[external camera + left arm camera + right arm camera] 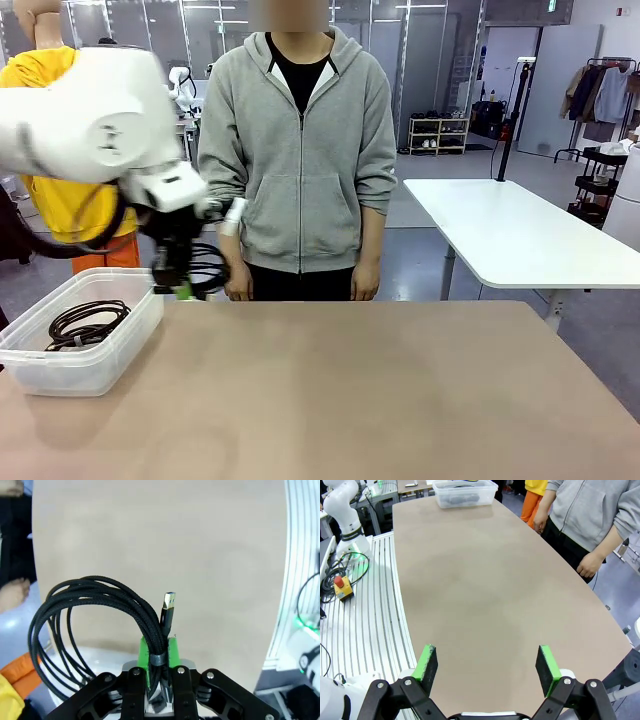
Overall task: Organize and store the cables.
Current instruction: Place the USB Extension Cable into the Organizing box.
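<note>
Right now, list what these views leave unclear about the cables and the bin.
- Held cable: its lower loops and second plug, cut off by the left wrist view's bottom edge and the left gripper.
- Bin: how many coils it holds, too small in front view, blurred in right wrist view.

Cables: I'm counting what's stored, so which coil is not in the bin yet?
The coiled cable clamped in the left gripper, USB plug up; the other coil lies inside the clear bin.

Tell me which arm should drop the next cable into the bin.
The left. Its gripper is shut on a coiled cable beside the clear bin, where another coil already lies. The right gripper is open, empty and far from the bin.
</note>
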Robot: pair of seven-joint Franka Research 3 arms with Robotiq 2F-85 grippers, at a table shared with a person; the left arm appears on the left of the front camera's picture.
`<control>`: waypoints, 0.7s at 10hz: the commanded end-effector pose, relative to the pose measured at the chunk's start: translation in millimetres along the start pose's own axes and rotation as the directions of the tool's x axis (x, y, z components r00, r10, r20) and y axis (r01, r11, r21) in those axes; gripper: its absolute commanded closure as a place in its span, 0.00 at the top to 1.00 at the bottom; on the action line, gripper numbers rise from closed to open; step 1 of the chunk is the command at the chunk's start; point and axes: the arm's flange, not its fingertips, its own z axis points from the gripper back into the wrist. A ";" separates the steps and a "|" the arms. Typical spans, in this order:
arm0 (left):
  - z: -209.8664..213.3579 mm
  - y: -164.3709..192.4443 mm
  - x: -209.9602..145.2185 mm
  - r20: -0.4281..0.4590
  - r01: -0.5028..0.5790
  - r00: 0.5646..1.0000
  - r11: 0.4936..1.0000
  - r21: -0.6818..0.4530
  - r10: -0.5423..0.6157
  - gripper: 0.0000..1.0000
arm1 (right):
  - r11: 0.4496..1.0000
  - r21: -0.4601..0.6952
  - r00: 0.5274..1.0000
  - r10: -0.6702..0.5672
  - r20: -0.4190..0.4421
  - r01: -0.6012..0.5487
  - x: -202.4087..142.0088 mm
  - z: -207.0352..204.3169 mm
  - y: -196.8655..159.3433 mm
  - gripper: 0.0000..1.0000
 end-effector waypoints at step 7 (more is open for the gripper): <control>-12.9 49.3 -215.8 -0.022 0.049 0.999 0.995 0.086 -0.047 0.17 | 1.000 -0.002 1.000 0.018 0.015 -0.018 -1.2 0.4 -0.2 1.00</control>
